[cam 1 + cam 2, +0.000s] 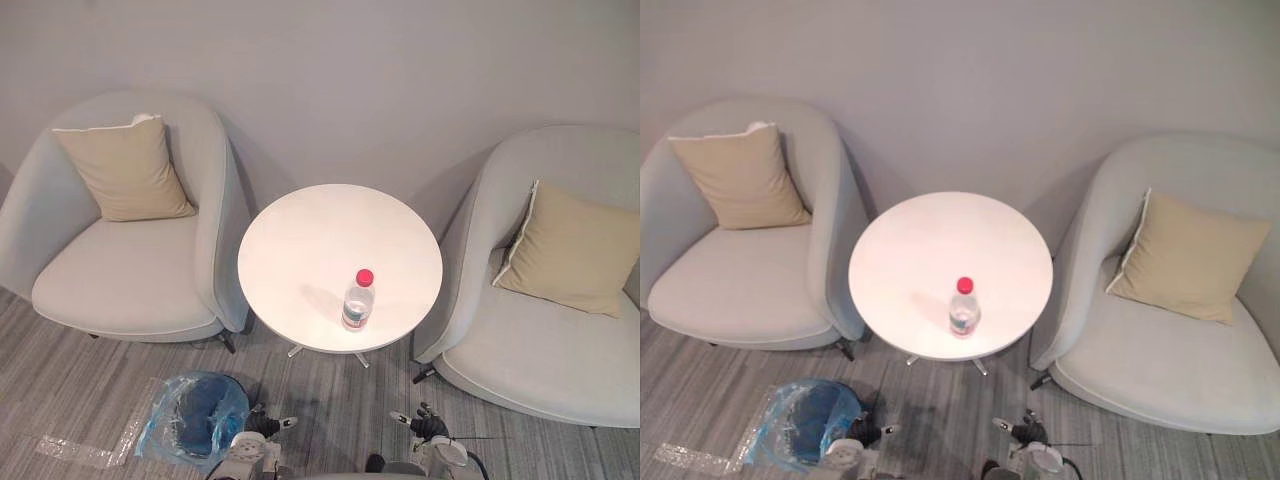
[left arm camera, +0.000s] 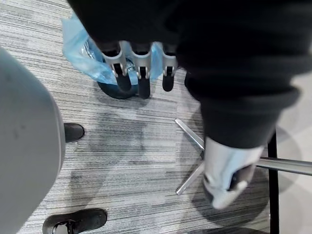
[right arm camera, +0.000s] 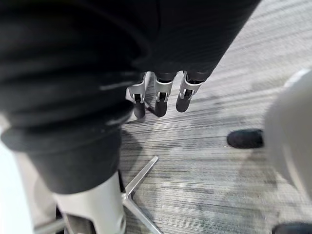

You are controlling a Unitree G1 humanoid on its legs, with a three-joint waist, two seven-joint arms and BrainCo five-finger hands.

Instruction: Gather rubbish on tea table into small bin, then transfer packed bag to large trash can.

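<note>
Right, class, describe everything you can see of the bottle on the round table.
The bottle is small and looks like clear plastic, with a red cap on top and a pale label band around its middle. It stands upright on the white round table, towards the edge nearest the robot and a little right of centre. Only the tabletop touches it, and it casts a faint shadow to its left.

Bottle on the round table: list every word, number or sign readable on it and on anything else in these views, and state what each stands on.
Bottle: it carries a label band, but any print on it is too small to read.
Blue bag in the small bin on the floor: no text can be made out.
Table, left cushion, right cushion: plain, with no words, numbers or signs.
Nothing in these views is legible.
</note>
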